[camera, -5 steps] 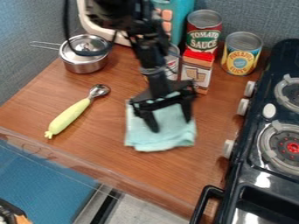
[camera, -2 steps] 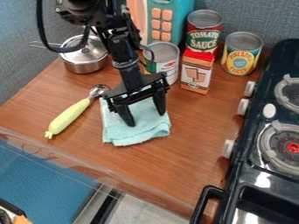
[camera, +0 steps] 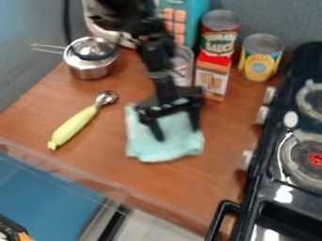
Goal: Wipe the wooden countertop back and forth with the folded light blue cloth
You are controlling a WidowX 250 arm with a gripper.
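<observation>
A light teal cloth [camera: 160,153] is being pressed near the middle of the brown wood-look counter [camera: 189,188] by the black gripper [camera: 178,134], which is being held over it with its two fingers pointing down. The fingers are being kept wide apart, with cloth showing between them, and nothing is being clamped. The cloth is being spread roughly flat in an uneven square, its upper part being covered by the gripper.

To the left of the cloth, a scoop [camera: 71,128] with a pale yellow-green handle is being left lying at a slant, its metal bowl being turned toward the back. Behind it, a metal saucepan [camera: 90,72] is being topped by a shiny lid, and its thin handle is being pointed left.

Behind the cloth, a light-coloured can [camera: 183,70] is being partly hidden by the arm. Just beside it, a red-topped carton [camera: 212,80] is being kept upright in front of a red can [camera: 220,38] with a green label patch. A blue-and-yellow can [camera: 259,60] is being kept standing to their right. A teal panel with orange buttons [camera: 187,21] is being partly blocked by the arm at the back.

The right side is being taken up by a dark toy stove [camera: 261,188].
</observation>
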